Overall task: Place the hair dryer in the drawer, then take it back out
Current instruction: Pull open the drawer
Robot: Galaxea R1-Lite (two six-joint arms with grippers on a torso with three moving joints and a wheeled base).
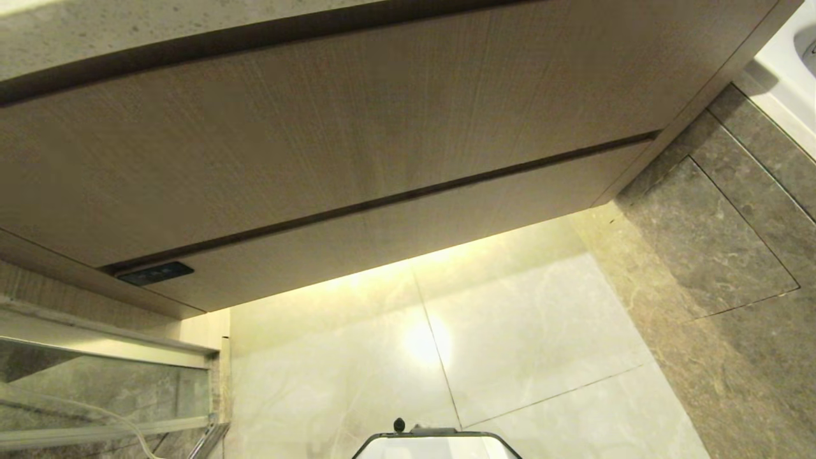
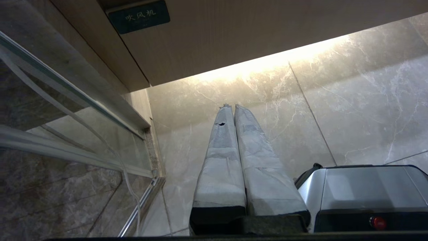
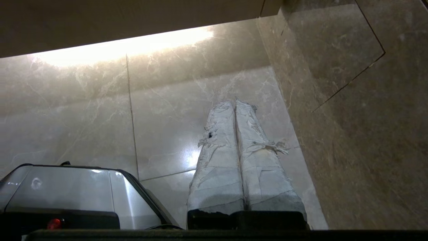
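The drawer (image 1: 414, 236) is the shallow wood-grain front with a small dark label (image 1: 155, 273) at its left end, and it is pushed shut; the left wrist view shows the same drawer (image 2: 250, 33) and label (image 2: 138, 16). The hair dryer is out of view. My left gripper (image 2: 233, 106) hangs low beside the base, pointing at the floor tiles, its taped fingers pressed together with nothing between them. My right gripper (image 3: 235, 102) hangs the same way on the other side, shut and empty. Neither arm appears in the head view.
A taller wood-grain panel (image 1: 319, 140) sits above the drawer under a stone countertop (image 1: 95, 32). A glass panel with a metal frame (image 1: 95, 382) and a thin white cord (image 2: 127, 177) stand at the left. A dark marble wall (image 1: 720, 255) closes the right. My base (image 1: 437, 446) is below.
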